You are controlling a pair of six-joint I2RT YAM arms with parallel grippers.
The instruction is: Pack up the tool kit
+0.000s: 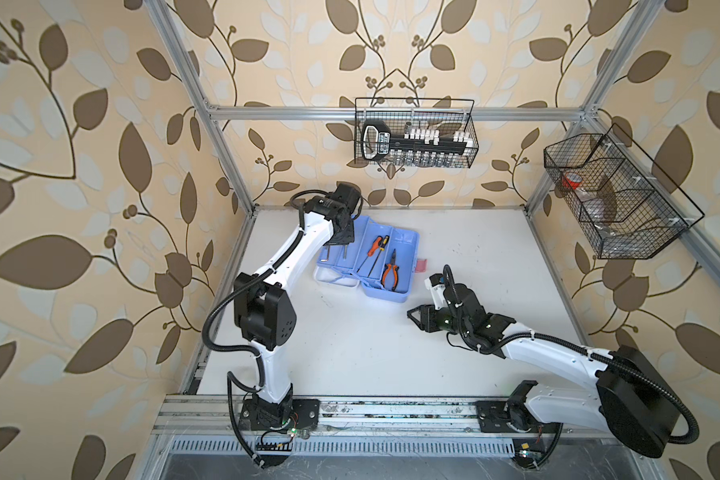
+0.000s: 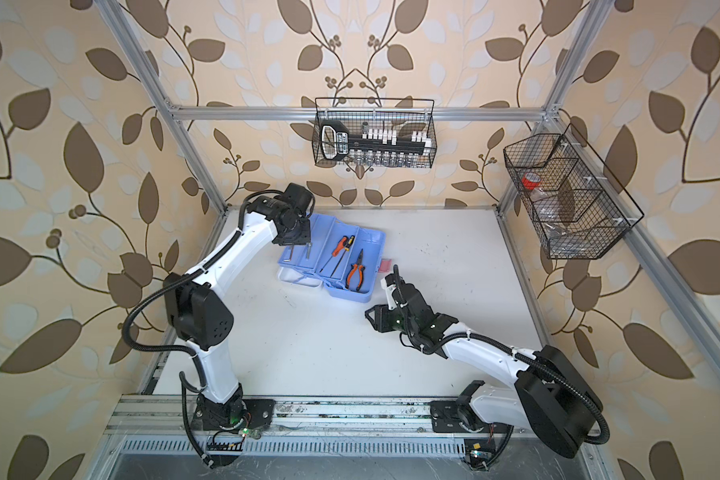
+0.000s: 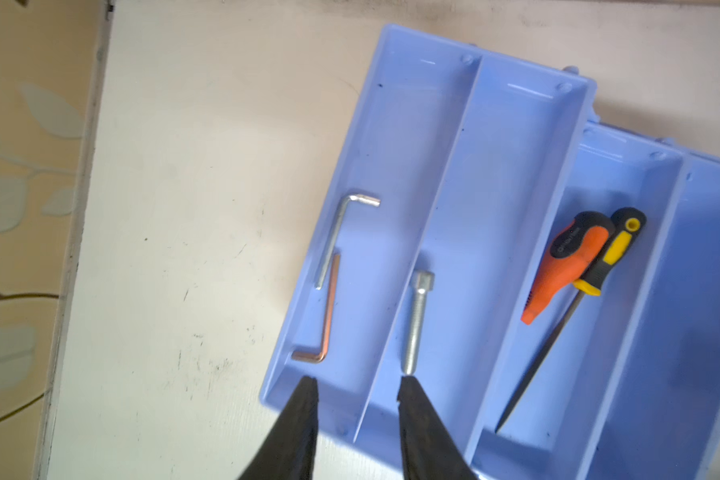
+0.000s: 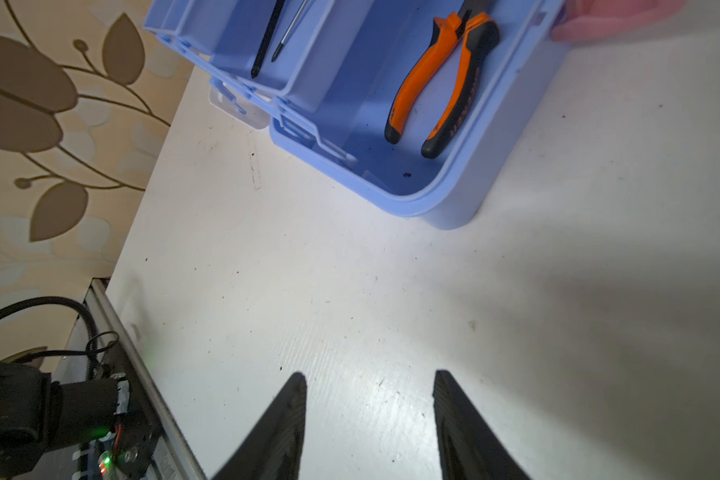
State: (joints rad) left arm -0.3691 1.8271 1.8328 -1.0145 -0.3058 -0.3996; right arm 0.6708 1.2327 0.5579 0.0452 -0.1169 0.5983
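Kit position: tool kit [image 1: 413, 257] open at the far left-centre of the table [image 4: 350, 270], tiers fanned out, white lid [image 1: 333, 279] showing beneath the upper trays.
Left claw [image 3: 357, 380]: fingers apart, empty, over the end of the top tray; one tip just beside the bolt's [image 3: 415, 324] threaded end.
Right claw [image 4: 370, 375]: apart, empty, over bare table near the base's rounded corner.
Contents: hex keys [image 3: 336, 245] in the outer slot, bolt in the next, screwdrivers [image 3: 566, 270] in the middle tier, pliers [image 4: 437, 79] in the base.
Handling, my guess: thin stiff plastic, light, and apt to slide; loose steel inside will roll if tipped.
Where to hold: push on the top tray's outer wall and brace the base wall opposite; stay off the thin dividers.
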